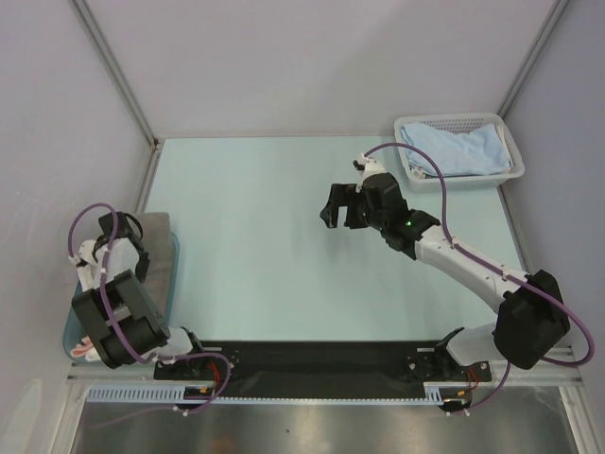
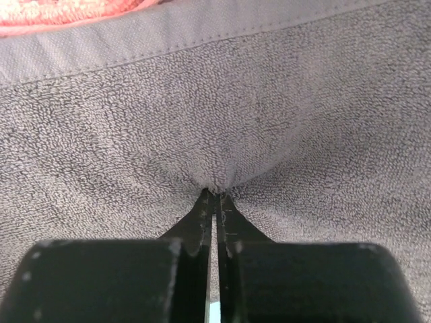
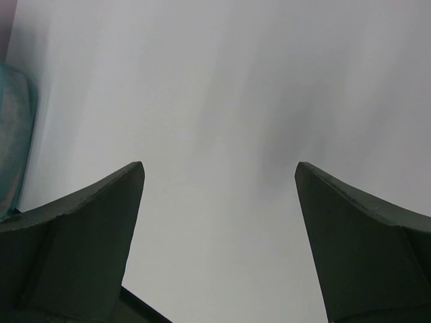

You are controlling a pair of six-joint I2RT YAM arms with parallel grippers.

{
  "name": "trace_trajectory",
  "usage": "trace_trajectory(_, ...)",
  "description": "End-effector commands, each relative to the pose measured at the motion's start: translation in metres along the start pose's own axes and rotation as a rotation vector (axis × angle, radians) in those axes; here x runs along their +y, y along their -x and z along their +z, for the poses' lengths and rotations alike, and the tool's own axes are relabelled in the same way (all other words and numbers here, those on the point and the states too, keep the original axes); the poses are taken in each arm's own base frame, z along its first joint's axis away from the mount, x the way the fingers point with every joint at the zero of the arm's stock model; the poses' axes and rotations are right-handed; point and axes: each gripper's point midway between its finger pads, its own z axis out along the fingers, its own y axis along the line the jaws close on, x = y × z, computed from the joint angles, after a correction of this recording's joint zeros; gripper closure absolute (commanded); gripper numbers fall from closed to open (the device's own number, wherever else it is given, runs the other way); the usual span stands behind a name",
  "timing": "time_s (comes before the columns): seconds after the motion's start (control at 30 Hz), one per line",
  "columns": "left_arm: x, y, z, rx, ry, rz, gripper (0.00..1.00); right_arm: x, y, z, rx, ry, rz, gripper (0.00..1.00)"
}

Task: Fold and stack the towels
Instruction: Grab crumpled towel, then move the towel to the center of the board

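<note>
A grey towel point(image 1: 161, 248) lies in the teal tub point(image 1: 173, 284) at the table's left edge. In the left wrist view the grey towel point(image 2: 202, 114) fills the frame, and my left gripper point(image 2: 217, 194) is shut on a small pinched-up fold of it. A salmon-pink towel point(image 2: 60, 13) shows just beyond the grey hem. In the top view my left gripper point(image 1: 118, 236) sits over the tub. My right gripper point(image 1: 338, 210) is open and empty above the middle of the table; in its wrist view point(image 3: 219, 168) nothing is between the fingers. A light blue towel point(image 1: 456, 149) lies in the basket.
The white mesh basket point(image 1: 510, 156) stands at the far right corner. The pale green table point(image 1: 265, 274) is bounded by grey walls. The teal tub's edge shows at the left of the right wrist view point(image 3: 13, 134).
</note>
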Motion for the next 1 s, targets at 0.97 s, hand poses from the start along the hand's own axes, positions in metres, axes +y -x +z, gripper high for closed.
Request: trace_trajectory(0.97, -0.165, -0.033, -0.468, -0.5, -1.228, 0.633, 1.0, -0.018, 0.031, -0.011, -0.099, -0.072, 0.041, 0.0)
